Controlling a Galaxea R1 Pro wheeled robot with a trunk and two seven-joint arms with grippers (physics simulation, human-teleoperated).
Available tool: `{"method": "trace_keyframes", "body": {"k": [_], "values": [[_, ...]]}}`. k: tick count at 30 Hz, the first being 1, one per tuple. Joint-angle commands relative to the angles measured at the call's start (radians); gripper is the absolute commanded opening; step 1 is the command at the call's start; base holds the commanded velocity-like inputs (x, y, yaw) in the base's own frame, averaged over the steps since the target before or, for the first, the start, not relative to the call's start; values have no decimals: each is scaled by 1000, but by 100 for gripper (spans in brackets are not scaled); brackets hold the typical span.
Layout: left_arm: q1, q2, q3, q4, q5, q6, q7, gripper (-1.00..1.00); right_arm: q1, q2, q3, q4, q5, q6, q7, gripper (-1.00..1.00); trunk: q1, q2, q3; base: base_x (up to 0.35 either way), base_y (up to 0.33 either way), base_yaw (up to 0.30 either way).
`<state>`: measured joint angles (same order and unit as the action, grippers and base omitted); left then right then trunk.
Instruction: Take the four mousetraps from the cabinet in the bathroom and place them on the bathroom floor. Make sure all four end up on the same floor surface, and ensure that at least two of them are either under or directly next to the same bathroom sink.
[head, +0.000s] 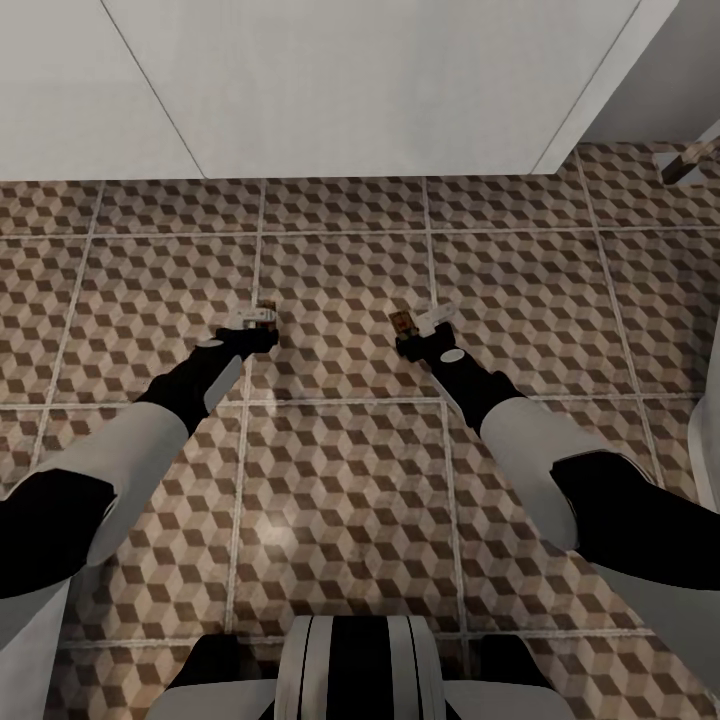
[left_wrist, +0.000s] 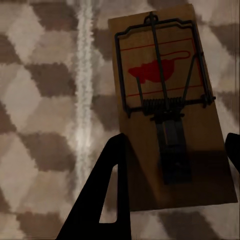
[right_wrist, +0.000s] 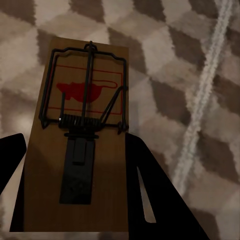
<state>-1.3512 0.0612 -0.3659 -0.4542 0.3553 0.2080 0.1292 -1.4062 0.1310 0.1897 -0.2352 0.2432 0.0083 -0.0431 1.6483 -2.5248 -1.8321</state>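
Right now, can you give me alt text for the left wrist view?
A flat tan wooden mousetrap with dark wire and a red mark sits between the left gripper's two black fingers, which flank its near end. Behind it is the brown, beige and white cube-patterned tile floor with a pale grout line.

Arms: white shells, black joints; black claws, white caps; trunk black-and-white striped.

This is a bathroom in a home. The floor (head: 340, 480) is laid with large square tiles printed in a brown, beige and white cube pattern, with pale grout lines between them. A plain white boxy fixture (head: 350, 80) stands along the far edge of the floor, its flat front meeting the tiles.
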Motion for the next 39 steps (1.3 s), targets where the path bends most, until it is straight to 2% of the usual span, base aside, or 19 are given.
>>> {"method": "trace_keyframes", "body": {"k": [1,10,23,30,39], "values": [[0,-5,-8,4,10,-5,9,-100,0,0,3,0,8,1,-4,-100,0,0,0,0,0,0],[0,-28,-8,26,10,-22,9,-100,0,-2,4,0,8,0,-4,-100,0,0,0,0,0,0],[0,-31,-8,85,10,-25,9,-100,0,-3,4,11,7,0,-4,-100,0,0,0,0,0,0],[0,-39,-13,106,10,-91,9,-100,0,-2,4,20,7,-1,-4,-100,0,0,0,0,0,0],[0,-53,-16,136,10,-105,9,-100,0,-4,3,20,8,-1,-4,-100,0,0,0,0,0,0]]}}
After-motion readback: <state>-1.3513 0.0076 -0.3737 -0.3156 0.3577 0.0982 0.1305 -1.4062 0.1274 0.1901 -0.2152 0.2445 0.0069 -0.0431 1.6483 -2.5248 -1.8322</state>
